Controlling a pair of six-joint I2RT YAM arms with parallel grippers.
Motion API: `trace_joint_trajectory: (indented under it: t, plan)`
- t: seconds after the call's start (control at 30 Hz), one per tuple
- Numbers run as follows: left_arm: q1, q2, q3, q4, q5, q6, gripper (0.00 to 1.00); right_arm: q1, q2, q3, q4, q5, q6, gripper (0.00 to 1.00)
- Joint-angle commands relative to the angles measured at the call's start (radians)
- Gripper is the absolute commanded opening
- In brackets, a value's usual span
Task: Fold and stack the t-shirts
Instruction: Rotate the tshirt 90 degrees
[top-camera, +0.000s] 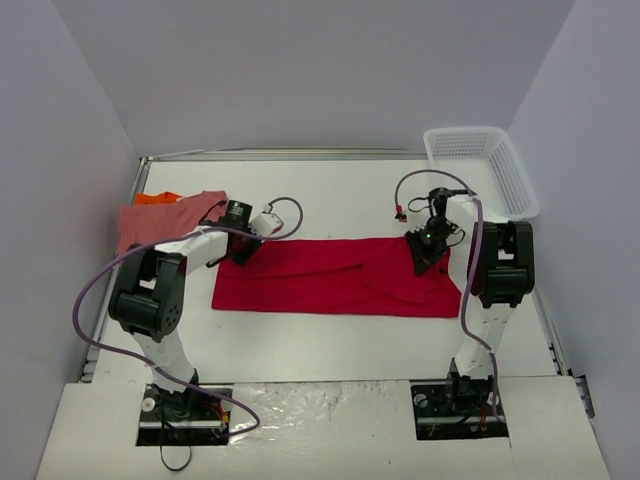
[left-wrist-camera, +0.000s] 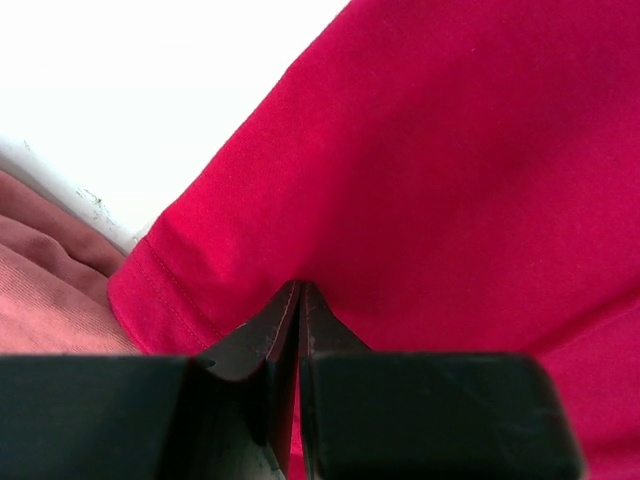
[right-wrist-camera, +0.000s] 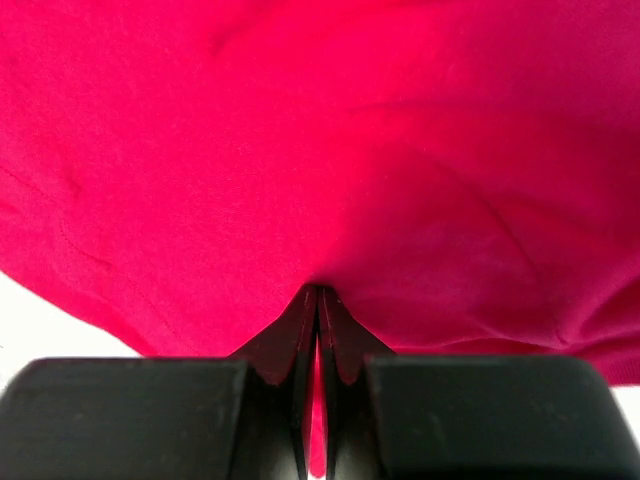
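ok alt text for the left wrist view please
The left gripper is shut on a bright red t-shirt, which fills most of the frame. A salmon pink t-shirt lies at lower left, and white table shows at upper left.

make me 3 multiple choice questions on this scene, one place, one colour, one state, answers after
1. Where is the white mesh basket? A far right corner of the table B middle of the table C near edge
2. What colour is the t-shirt spread mid-table? A orange B red C salmon pink
3. How is the left gripper? A wide open B shut on the red t-shirt C out of view
Answers: 1 A, the top view shows it there. 2 B, plainly bright red. 3 B, fingertips meet on red cloth.
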Motion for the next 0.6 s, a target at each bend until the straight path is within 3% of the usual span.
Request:
trace_joint_trajectory:
  t: [0.0, 0.27, 0.57]
  plan:
    - [-0.004, -0.047, -0.028, -0.024, -0.003, 0.007, 0.02, -0.004, 0.038, 0.011, -0.026, 0.032, 0.023, 0.0]
    - [-0.006, -0.058, -0.041, -0.065, 0.002, 0.002, 0.02, -0.004, 0.123, 0.058, -0.012, 0.072, 0.056, 0.0]
    - [-0.016, -0.104, -0.071, -0.142, 0.008, 0.005, 0.02, -0.001, 0.247, 0.238, -0.011, 0.08, 0.104, 0.0]
